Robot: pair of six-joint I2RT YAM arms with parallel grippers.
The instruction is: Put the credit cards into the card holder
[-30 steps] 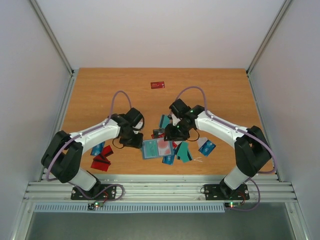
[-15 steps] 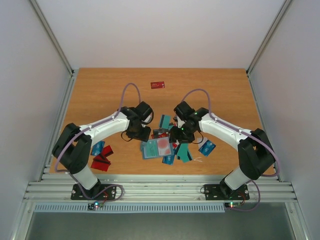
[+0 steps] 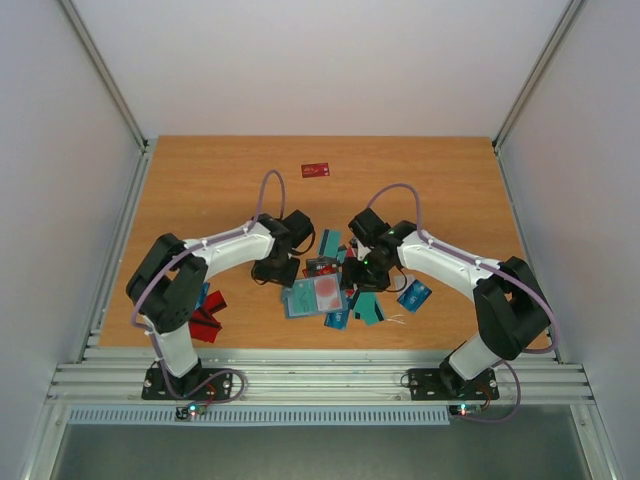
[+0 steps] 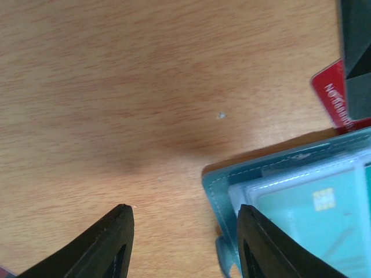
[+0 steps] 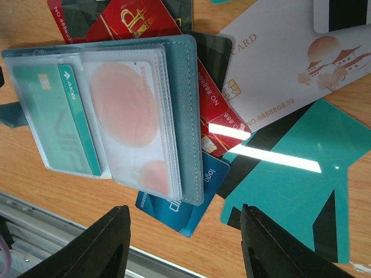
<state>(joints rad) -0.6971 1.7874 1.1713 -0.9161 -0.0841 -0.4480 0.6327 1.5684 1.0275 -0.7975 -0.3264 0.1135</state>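
Left gripper (image 4: pixel 184 211) hangs low over the wooden table (image 4: pixel 116 87), jaws spread wide with only bare wood between them: released, empty. Just off its right-hand finger in the wrist view lies a corner of the card holder (image 4: pixel 272 191), teal stitched edge showing, with a pale teal card (image 4: pixel 316 220) tucked in a clear pocket. Further ahead and to the right of that gripper, a red card (image 4: pixel 333 95) peeks in at the frame's edge.

Over to the right gripper (image 5: pixel 185 211): jaws parted too, clasping nothing, hovering above the pile. The card holder lies open ahead of its fingers and a little to the left, flat on the table with its clear sleeves up. One sleeve carries that pale teal card, the next a white card with a red circle (image 5: pixel 124 110). Right between the fingertips, a blue card (image 5: pixel 174 211) sticks out from under the holder's edge. Off to the right of the fingers is a striped teal card (image 5: pixel 301 197), and beyond it a temple-picture card (image 5: pixel 278 63). More red cards (image 5: pixel 127 20) poke out past the holder's far edge. From above, one lone card (image 3: pixel 316 170), red, sits well away from both grippers at the far side of the table.
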